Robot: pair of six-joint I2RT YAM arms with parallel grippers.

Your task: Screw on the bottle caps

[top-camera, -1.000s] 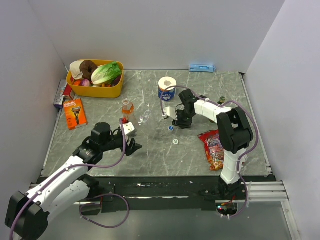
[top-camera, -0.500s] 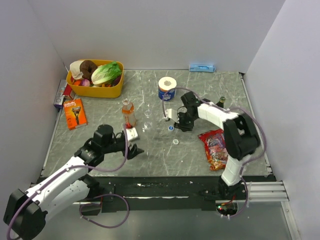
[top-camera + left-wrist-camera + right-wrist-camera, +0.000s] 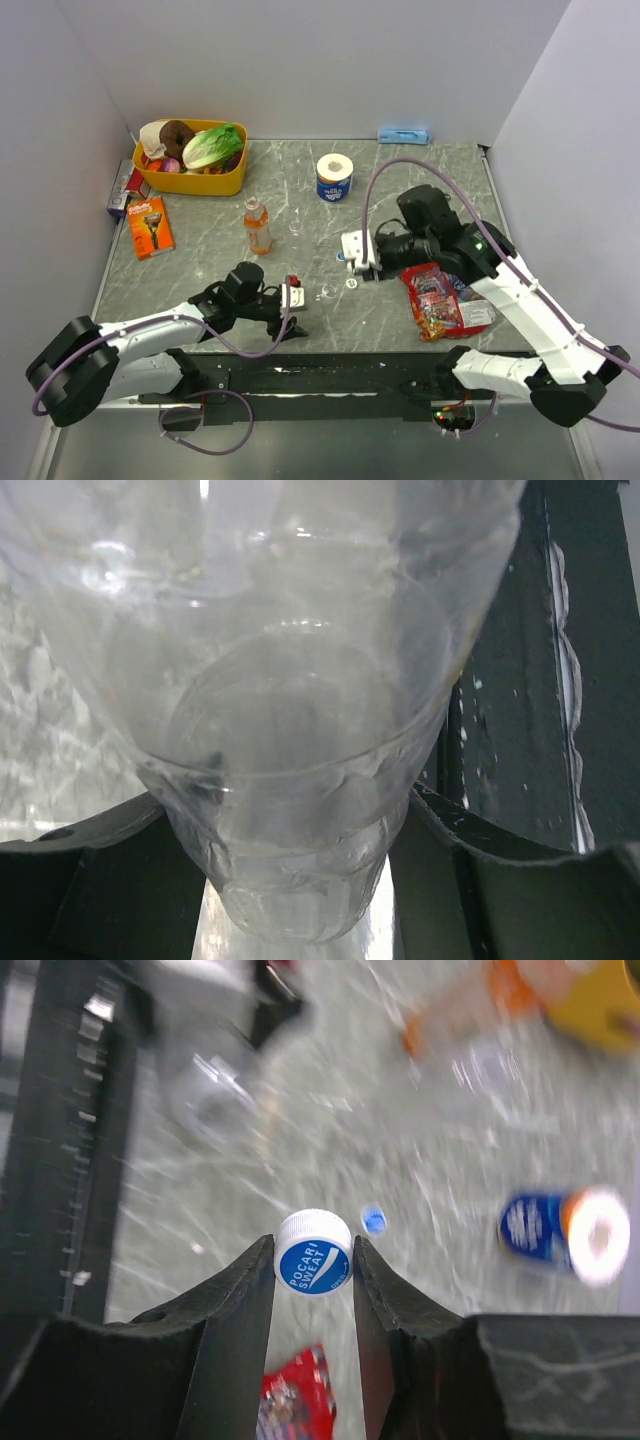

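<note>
Status: early, nothing screwed on as far as I can see.

Right gripper point(image 3: 312, 1248) is clamped on one blue cap point(image 3: 313, 1267), printed face towards the wrist camera, pinched by its rim between both fingers. In the top view it sits right of centre, above the bench point(image 3: 180, 270).

Left gripper point(image 3: 300, 880) is closed around a small clear bottle point(image 3: 290, 680). The body fills the left wrist view and both fingers press on its sides. In the top view it sits low and centre, near the front edge. I can't tell from here whether its neck is upright or tipped.

Held cap and held bottle are apart, not lined up. So I judge that pick-up is done for one pair and that mating and turning are left.

Still to do:
- spare cap point(image 3: 351, 284) lies on the bench between the two grippers, untouched
- second clear bottle point(image 3: 296, 228) stands alone, centre of the frame, with no cap visible on it
- orange drink bottle point(image 3: 258, 226) stands just left of it; I can't make out whether it's capped

My estimate: about a quarter through. The thread alignment is the fiddly bit.
</note>
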